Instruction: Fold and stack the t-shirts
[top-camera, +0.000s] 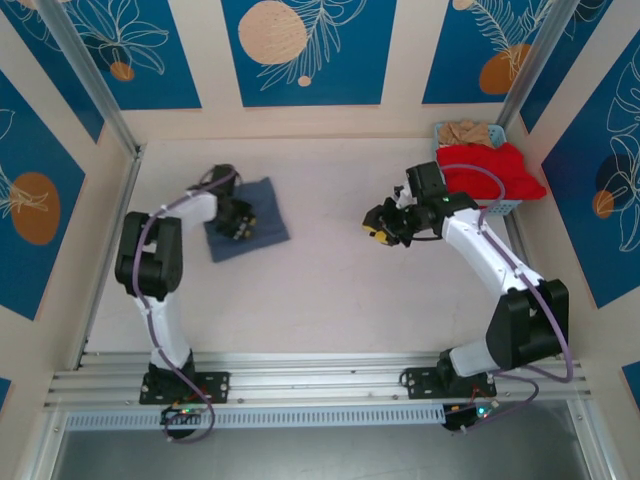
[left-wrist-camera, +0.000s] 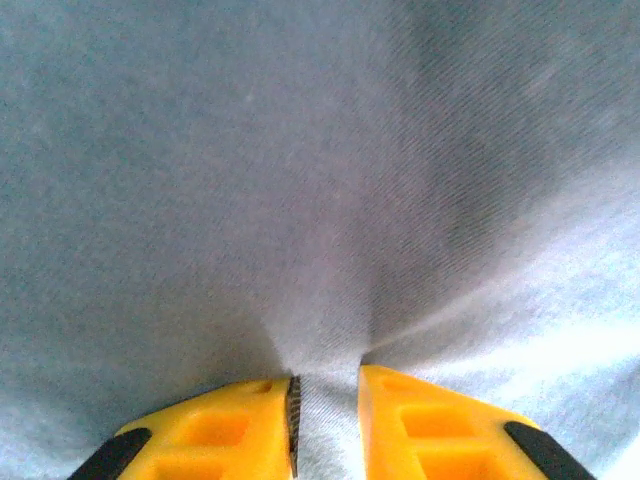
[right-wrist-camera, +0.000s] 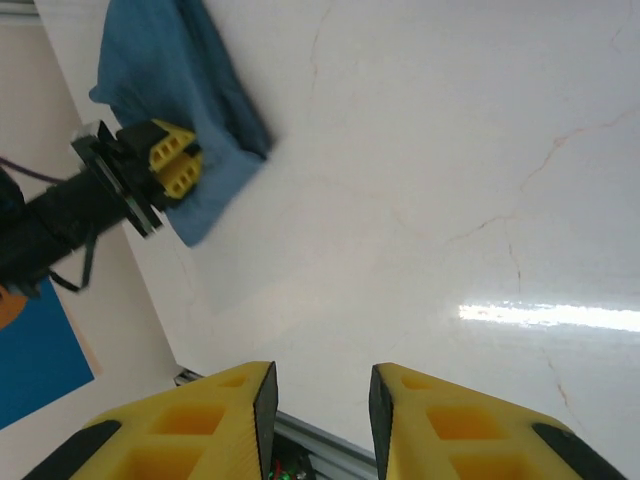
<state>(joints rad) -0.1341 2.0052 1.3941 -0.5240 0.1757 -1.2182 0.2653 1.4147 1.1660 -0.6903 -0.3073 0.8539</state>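
Note:
A folded slate-blue t-shirt lies on the white table at the left. My left gripper presses down on its middle; in the left wrist view the yellow fingers pinch a ridge of the blue cloth, with creases fanning out from the grip. My right gripper hovers over bare table at centre-right, open and empty. From the right wrist view the blue t-shirt and the left gripper sit at the upper left. A red t-shirt and a beige one are piled in the basket.
The light-blue mesh basket stands at the table's far right corner, close behind the right arm. Walls close in the table on the left, back and right. A metal rail runs along the near edge.

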